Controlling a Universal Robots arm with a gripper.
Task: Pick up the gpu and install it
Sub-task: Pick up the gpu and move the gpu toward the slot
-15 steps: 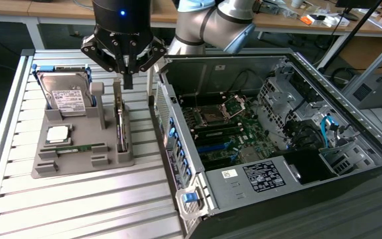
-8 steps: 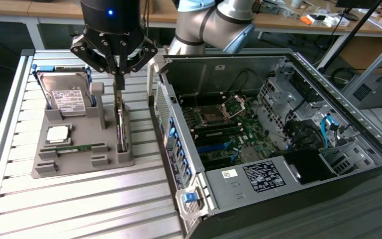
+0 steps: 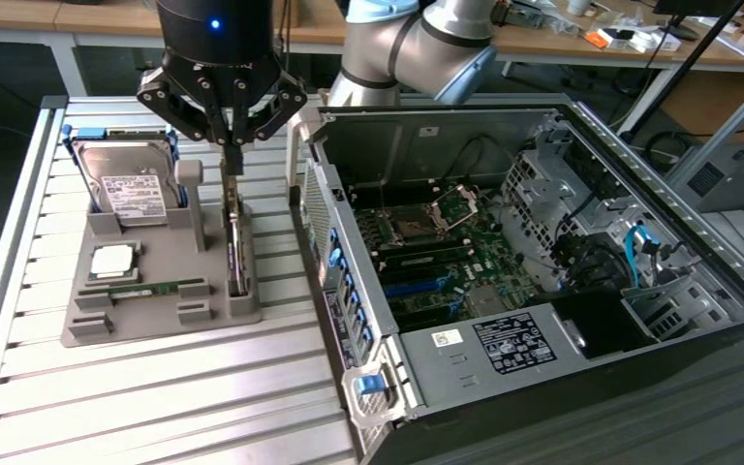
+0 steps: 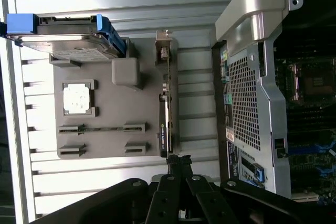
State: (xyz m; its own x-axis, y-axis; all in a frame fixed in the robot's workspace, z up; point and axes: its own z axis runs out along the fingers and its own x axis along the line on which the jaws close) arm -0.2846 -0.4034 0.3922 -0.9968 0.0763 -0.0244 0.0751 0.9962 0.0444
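Tool (image 4: 178, 162) is closed up, tips pinched on the end of the gpu (image 4: 167, 124). The card's standing on edge in a slot of the gray holder (image 3: 152, 320), along the holder's side nearest the open PC case (image 3: 502, 320). The hard drive (image 3: 133, 189) leans in the holder's far corner, away from the case. The holder sits on the slatted surface (image 3: 152, 407).
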